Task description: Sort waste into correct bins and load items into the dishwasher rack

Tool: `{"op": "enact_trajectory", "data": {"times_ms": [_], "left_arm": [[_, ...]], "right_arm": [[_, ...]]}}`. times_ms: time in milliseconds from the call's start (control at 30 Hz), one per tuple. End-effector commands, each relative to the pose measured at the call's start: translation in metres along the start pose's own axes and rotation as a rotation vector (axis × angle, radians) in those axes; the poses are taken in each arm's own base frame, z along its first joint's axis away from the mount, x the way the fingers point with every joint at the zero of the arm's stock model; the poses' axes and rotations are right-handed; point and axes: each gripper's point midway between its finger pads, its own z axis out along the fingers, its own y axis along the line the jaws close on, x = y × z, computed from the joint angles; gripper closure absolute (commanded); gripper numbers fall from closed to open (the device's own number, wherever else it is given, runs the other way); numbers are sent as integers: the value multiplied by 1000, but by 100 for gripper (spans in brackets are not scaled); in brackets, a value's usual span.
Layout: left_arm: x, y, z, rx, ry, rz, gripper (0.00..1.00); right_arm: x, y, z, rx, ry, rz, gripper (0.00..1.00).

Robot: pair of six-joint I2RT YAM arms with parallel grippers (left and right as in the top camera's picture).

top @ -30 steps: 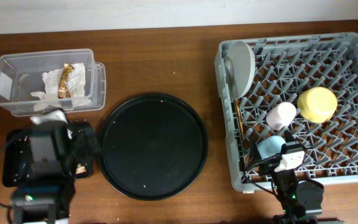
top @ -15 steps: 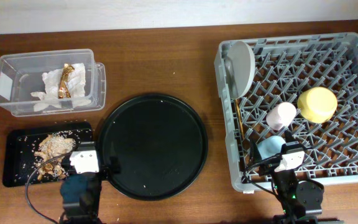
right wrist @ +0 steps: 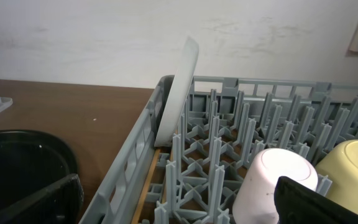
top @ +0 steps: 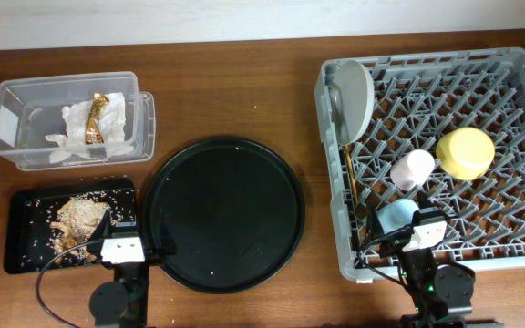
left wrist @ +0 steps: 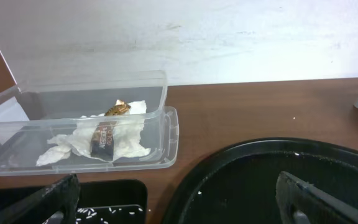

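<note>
The clear box (top: pixel 66 80) holds the white napkin (top: pixel 76 123) and the gold-brown wrapper (top: pixel 98 117). The shallow black tray (top: pixel 25 232) holds tan food scraps (top: pixel 78 219). The grey rack (top: pixel 518 56) holds the upright grey plate (top: pixel 354 96), pink cup (top: pixel 414 169), yellow bowl (top: pixel 466 152), blue cup (top: pixel 395 217) and chopsticks (top: pixel 351 178). My left gripper (top: pixel 123 248) is open and empty at the table's front, between the two black trays. My right gripper (top: pixel 424 232) is open and empty at the rack's front edge, beside the blue cup.
A large round black tray (top: pixel 224 214) lies in the middle, bare but for a few crumbs. In the left wrist view the box (left wrist: pixel 160 143) and round tray (left wrist: pixel 260 180) lie ahead. In the right wrist view the plate (right wrist: pixel 178 93) leans on the rack wall.
My left arm has drawn back from over the shallow black tray to the table's front edge, uncovering the scraps in it. The right arm has not moved.
</note>
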Motion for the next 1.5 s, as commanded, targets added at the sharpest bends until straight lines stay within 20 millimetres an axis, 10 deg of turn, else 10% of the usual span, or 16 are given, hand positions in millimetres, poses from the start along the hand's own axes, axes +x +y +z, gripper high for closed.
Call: {"op": "enact_trajectory", "data": {"times_ms": [0,233,367,1467], "left_arm": [[1,-1,0,3,-4,28,1],[-23,4,-1,-25,-104,26,1],[2,1,0,-9,-2,30,1],[2,-1,0,8,-1,30,1]], "right_arm": [[3,-3,0,12,3,5,1],[3,-3,0,12,3,5,1],[3,-3,0,12,3,5,1],[3,-3,0,12,3,5,1]]}}
